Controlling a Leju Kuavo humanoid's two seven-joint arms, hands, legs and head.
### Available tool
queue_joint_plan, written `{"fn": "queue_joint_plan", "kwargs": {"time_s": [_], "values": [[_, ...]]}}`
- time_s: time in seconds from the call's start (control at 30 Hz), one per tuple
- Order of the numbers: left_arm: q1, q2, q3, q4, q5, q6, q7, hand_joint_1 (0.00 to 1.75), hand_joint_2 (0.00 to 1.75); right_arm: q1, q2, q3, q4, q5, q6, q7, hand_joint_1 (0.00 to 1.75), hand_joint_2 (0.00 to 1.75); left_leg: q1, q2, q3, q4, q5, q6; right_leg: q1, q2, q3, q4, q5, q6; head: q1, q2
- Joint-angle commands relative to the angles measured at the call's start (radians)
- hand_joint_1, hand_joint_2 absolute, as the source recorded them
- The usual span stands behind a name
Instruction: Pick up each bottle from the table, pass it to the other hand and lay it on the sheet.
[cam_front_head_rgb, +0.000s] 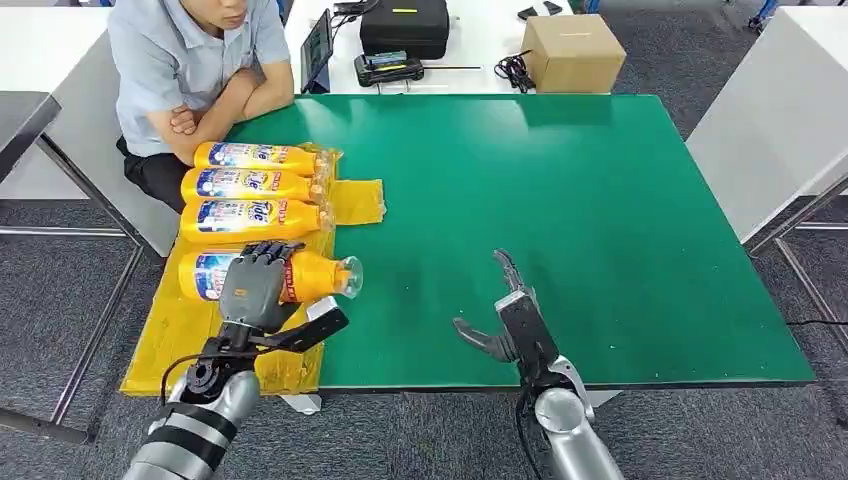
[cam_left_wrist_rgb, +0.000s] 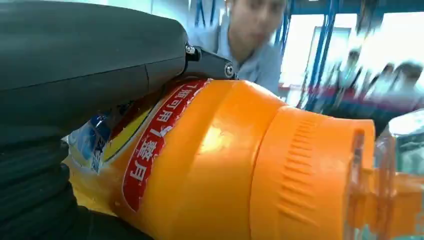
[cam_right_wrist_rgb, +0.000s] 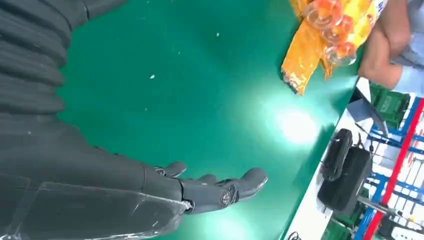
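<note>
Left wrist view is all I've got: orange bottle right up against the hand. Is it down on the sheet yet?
Observer: No. In the head view the fourth bottle is still above the yellow sheet, and the left hand grips it.
Operator: Others placed?
Observer: Three bottles lie side by side on the sheet, just beyond it.
Operator: Right hand?
Observer: The right hand hovers open over the bare green table, holding nothing.
</note>
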Motion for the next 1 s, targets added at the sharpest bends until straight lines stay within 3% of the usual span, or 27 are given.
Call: {"fn": "queue_joint_plan", "kwargs": {"time_s": [0.03,0.4,0.43,0.47,0.53,1.0], "values": [[-0.153,0.061,-0.008,0.330,-0.028,-0.074,0.010,1.75,1.75,-0.036,0.009,-0.026,0.033,-0.007,0.025,-0.003,0.00,1.75,0.002,0.002,0.004,0.001,-0.002,-0.003,0.002,0.001,0.004,0.000,-0.001,-0.003,-0.001,0.000],[-0.241,0.034,0.017,0.518,0.007,-0.072,-0.034,1.75,1.75,-0.040,0.023,0.030,0.060,-0.009,0.063,0.003,0.00,1.75,0.001,0.001,0.003,0.000,-0.001,-0.002,0.001,0.000,0.003,0.000,-0.001,-0.002,0.000,0.000],[-0.242,0.030,0.019,0.519,0.011,-0.073,-0.035,0.91,1.75,-0.040,0.024,0.032,0.060,-0.009,0.064,0.003,0.00,1.75,0.002,0.002,0.004,0.000,-0.002,-0.003,0.002,0.001,0.005,-0.001,-0.001,-0.003,0.000,0.000],[-0.242,0.024,0.017,0.521,0.015,-0.079,-0.047,0.23,1.75,-0.038,0.020,0.034,0.058,-0.010,0.064,0.002,0.00,1.75,0.001,0.002,0.002,0.000,-0.001,-0.002,0.001,0.001,0.002,0.000,0.000,-0.002,0.000,0.000],[-0.238,0.017,0.014,0.521,0.015,-0.080,-0.049,0.02,1.75,-0.036,0.016,0.031,0.059,-0.011,0.063,0.002,0.00,1.75,0.001,0.001,0.003,0.000,-0.001,-0.002,0.001,0.001,0.003,0.000,0.000,-0.002,0.000,0.000],[-0.260,0.023,-0.005,0.574,0.030,-0.235,-0.031,0.00,1.75,-0.055,0.008,0.023,0.071,-0.010,0.063,0.002,0.00,1.75,0.001,0.003,0.008,-0.001,-0.001,-0.003,0.002,0.002,0.008,-0.002,0.000,-0.003,0.000,0.000]]}}
